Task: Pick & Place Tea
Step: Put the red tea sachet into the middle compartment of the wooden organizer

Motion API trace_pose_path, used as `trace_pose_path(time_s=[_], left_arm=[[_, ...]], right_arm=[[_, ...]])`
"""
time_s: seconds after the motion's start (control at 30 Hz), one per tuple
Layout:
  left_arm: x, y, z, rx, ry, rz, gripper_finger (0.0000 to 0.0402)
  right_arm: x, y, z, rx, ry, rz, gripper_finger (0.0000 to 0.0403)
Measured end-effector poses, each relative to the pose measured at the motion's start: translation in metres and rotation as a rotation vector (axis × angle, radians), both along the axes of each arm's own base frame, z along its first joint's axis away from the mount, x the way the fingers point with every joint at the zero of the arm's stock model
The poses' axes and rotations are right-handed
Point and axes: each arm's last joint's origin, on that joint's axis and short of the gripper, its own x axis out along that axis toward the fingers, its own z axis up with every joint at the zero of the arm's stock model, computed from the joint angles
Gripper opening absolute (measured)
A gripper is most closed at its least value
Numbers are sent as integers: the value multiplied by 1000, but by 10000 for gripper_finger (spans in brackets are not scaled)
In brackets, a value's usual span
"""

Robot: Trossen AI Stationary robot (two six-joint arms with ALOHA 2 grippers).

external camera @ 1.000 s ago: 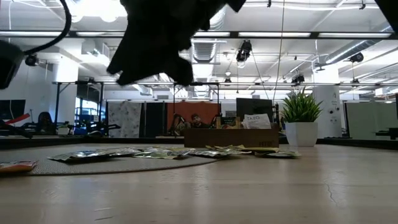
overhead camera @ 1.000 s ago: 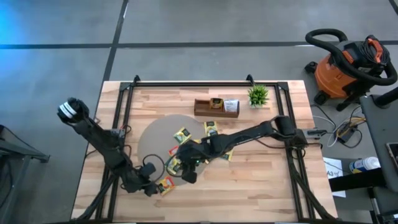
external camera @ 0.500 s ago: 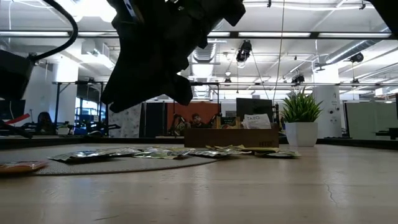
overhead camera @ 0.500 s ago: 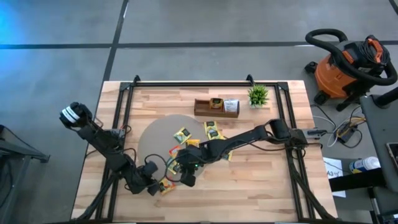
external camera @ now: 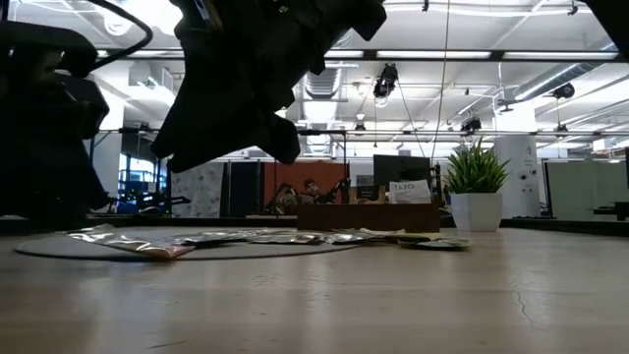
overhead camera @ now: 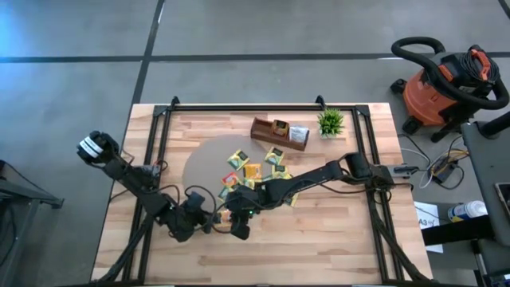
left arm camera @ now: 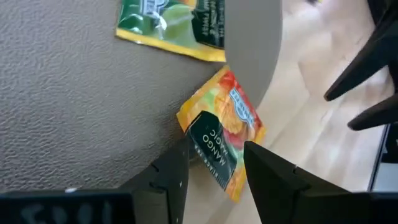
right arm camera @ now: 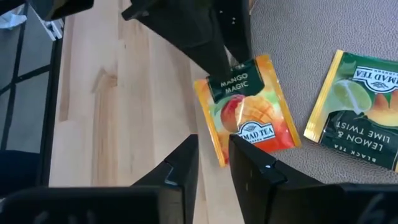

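An orange-red mango sachet (left arm camera: 227,121) lies at the near edge of the round grey mat (overhead camera: 207,163), partly over the wood. It also shows in the right wrist view (right arm camera: 249,118). My left gripper (overhead camera: 213,219) is open around its dark label end. My right gripper (overhead camera: 239,229) hovers just right of it, above the table. Its fingers (right arm camera: 180,168) stand a narrow gap apart, with nothing between them. Several yellow, green and orange sachets (overhead camera: 255,171) lie flat on the mat. My left gripper has the sachet's dark label end (left arm camera: 211,140) between its two fingers, one at each side edge. The fingers come low and slanting from the table's left, along the sachet. The sachet's other end rests flat on the mat's edge.
A brown wooden tray (overhead camera: 279,131) holding a few sachets sits skewed at the far side, against the mat. A small potted plant (overhead camera: 331,121) stands right of it. A green lemon sachet (right arm camera: 360,112) lies close by on the mat. Bare wood shows along the near edge.
My left gripper has moved toward the table's far side and slightly right, bringing the orange-red sachet from the bare wood to the mat's near edge. The mat and its sachets have slid toward the far right, and the wooden tray has turned askew.
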Motion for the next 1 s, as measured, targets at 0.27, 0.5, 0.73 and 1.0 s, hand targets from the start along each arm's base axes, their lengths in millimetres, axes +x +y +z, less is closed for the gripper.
trace_pose_path(time_s=[0.27, 0.5, 0.73, 1.0], left_arm=[[3, 2, 9, 85, -58, 4, 149], [5, 19, 4, 194, 0, 80, 149], [6, 18, 5, 155, 28, 27, 149], [3, 13, 6, 119, 52, -16, 149]], right_arm=[[2, -1, -15, -9, 26, -10, 82], [5, 1, -43, 56, 96, -14, 82], [7, 2, -51, 55, 104, -19, 82], [10, 8, -61, 160, 116, -32, 82]])
